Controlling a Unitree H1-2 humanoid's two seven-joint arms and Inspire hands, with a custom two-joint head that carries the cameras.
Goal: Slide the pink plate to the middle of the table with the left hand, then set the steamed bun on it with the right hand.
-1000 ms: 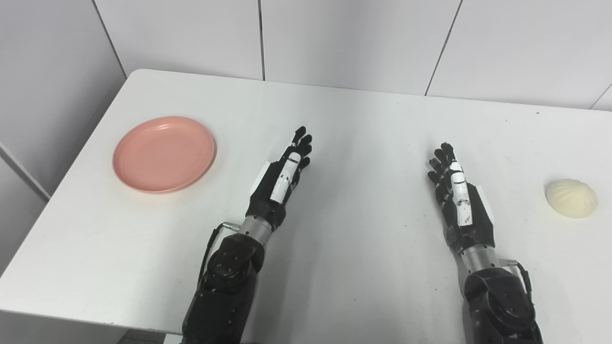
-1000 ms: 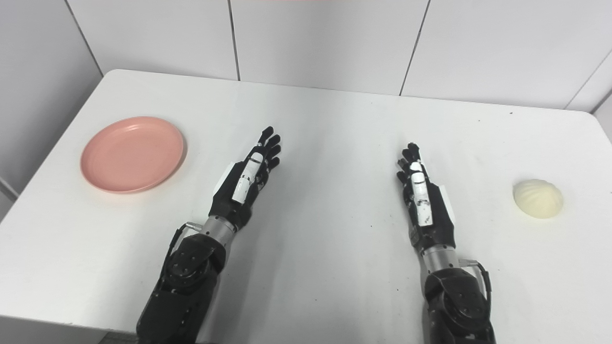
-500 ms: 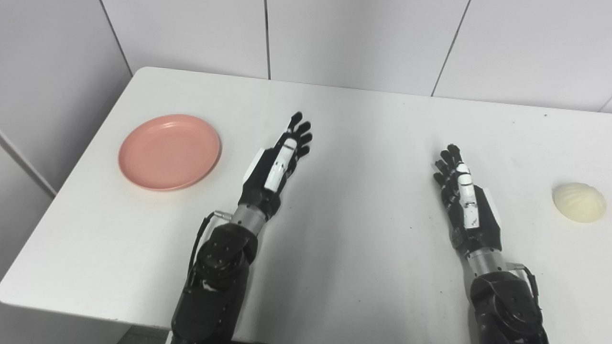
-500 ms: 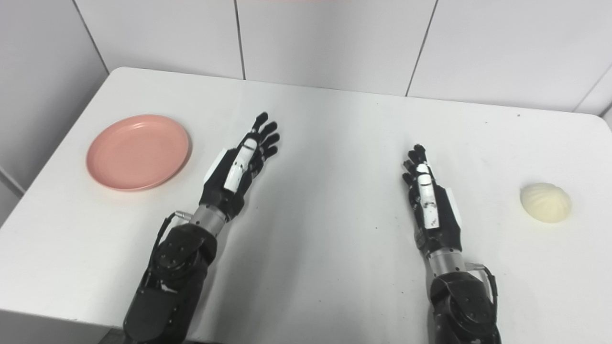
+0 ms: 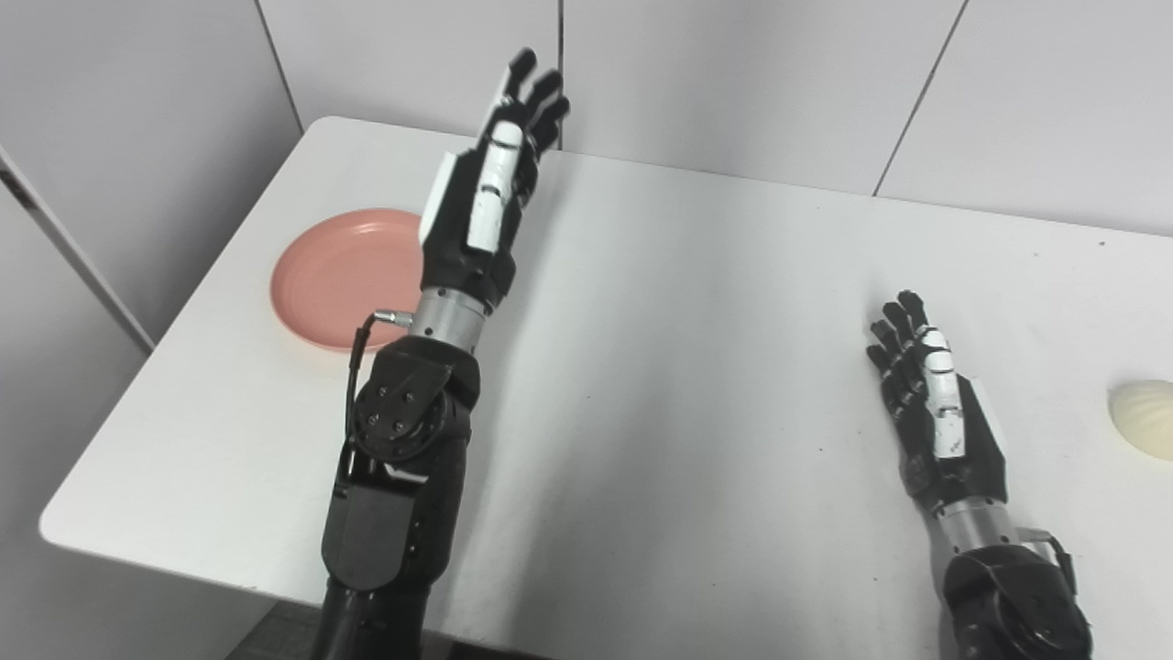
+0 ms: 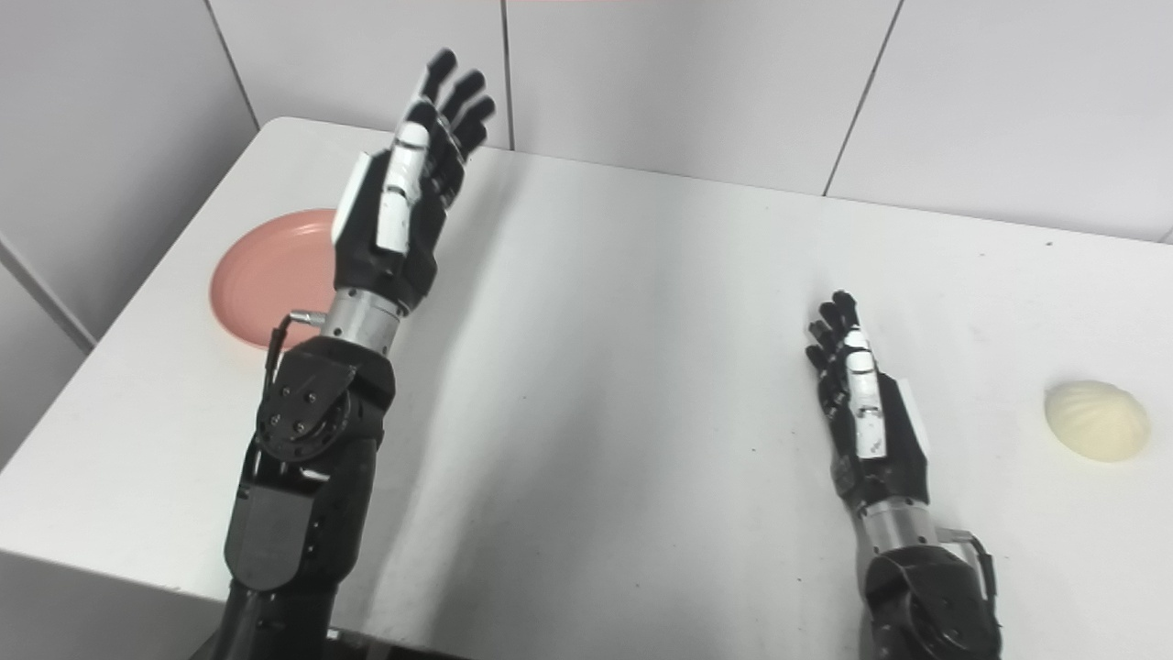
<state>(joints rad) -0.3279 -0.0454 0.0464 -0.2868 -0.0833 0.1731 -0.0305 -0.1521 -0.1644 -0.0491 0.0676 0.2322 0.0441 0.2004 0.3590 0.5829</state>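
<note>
Step in hand, by judgement: getting left hand [image 5: 486, 174] onto pink plate [image 5: 339, 275] for the slide. Raised well above worktop [image 5: 696, 385], fingers spread, holding nothing, forearm crossing in front of plate's right edge in both views. Plate flat near worktop's left edge, well apart from centre. Steamed bun [image 6: 1097, 420] far right, near that edge, untouched. Right hand [image 6: 866, 412] low over worktop, fingers apart, empty, waiting; contact w/ surface not clear. To do it well: bring left hand down & across to plate's far-left rim, not onto the middle. Fingertips hooked just outside or pressed flat on rim, then a steady pull toward centre. Light downward pressure only; too much near one edge prob tips a shallow plate. Low & slow so plate doesn't spin or skid off. Stop at centre w/ room for bun to come in from right. Clear left arm away from centre before right hand reaches. Risk: wrist or forearm knocking plate toward worktop edge on the way down, so approach from above rather than sweeping in sideways.
</note>
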